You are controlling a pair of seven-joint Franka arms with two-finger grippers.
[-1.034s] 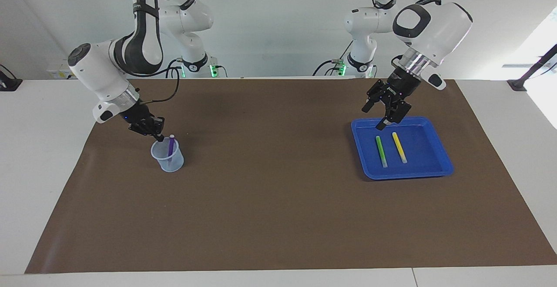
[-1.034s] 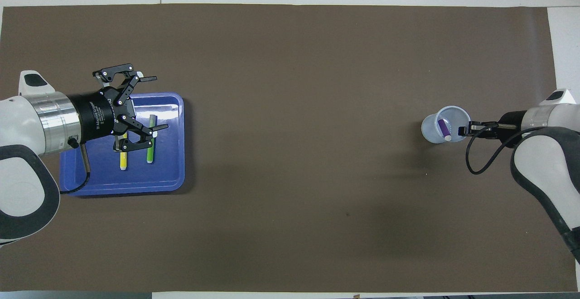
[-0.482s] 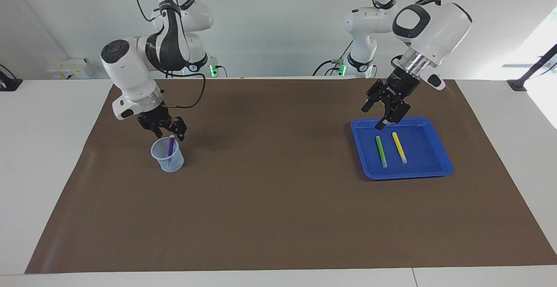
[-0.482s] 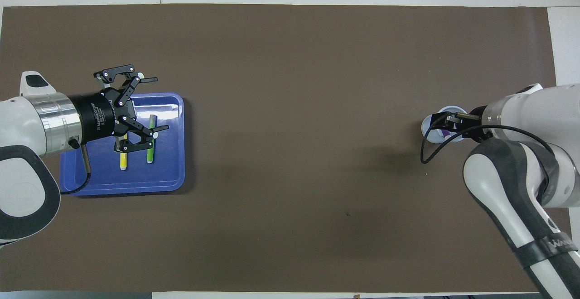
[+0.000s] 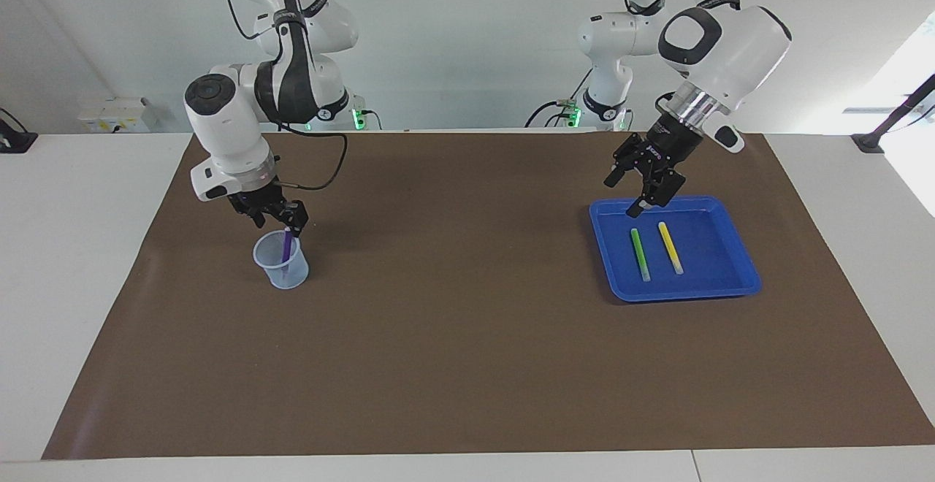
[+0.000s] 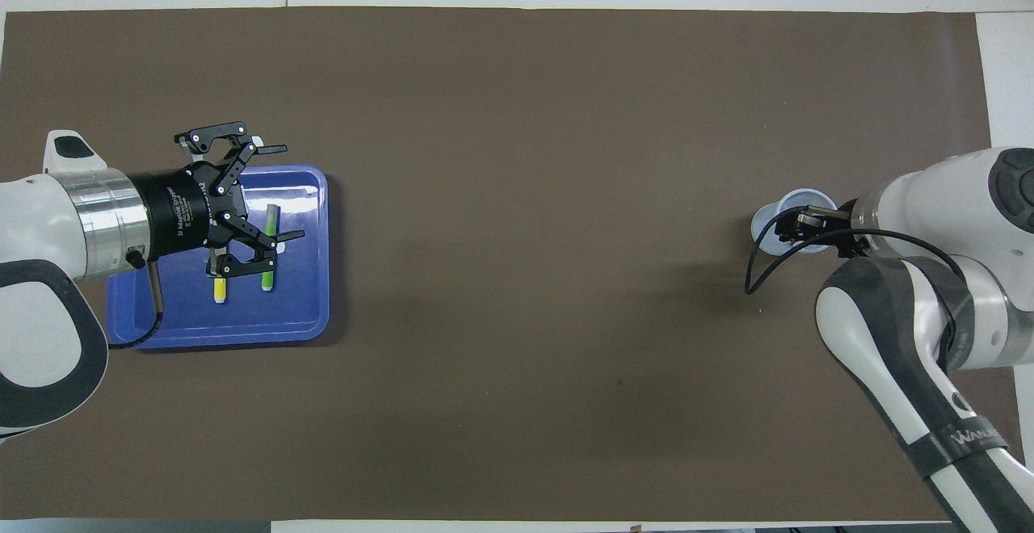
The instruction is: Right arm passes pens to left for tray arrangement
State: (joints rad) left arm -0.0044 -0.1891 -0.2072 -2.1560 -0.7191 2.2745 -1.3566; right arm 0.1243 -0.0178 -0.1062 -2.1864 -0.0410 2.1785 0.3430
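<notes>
The purple pen (image 5: 286, 250) stands tilted in a small pale plastic cup (image 5: 281, 263) toward the right arm's end of the table. My right gripper (image 5: 289, 223) is right at the pen's top end, over the cup; in the overhead view it (image 6: 796, 226) covers the pen and part of the cup (image 6: 767, 224). The green pen (image 5: 640, 254) and the yellow pen (image 5: 670, 247) lie side by side in the blue tray (image 5: 687, 293). My left gripper (image 5: 622, 196) hangs open and empty over the tray's edge farthest from the robots. The overhead view shows it (image 6: 283, 191) above the green pen (image 6: 266, 276), the yellow pen (image 6: 219, 291) and the tray (image 6: 266, 315).
A brown mat (image 5: 467, 336) covers the table between the cup and the tray. A thin black cable (image 6: 755, 270) loops from the right wrist beside the cup.
The right arm swung round and brought its gripper from beside the cup's rim to the top of the purple pen. The left gripper drifted slightly toward the robots. The pens lie as before.
</notes>
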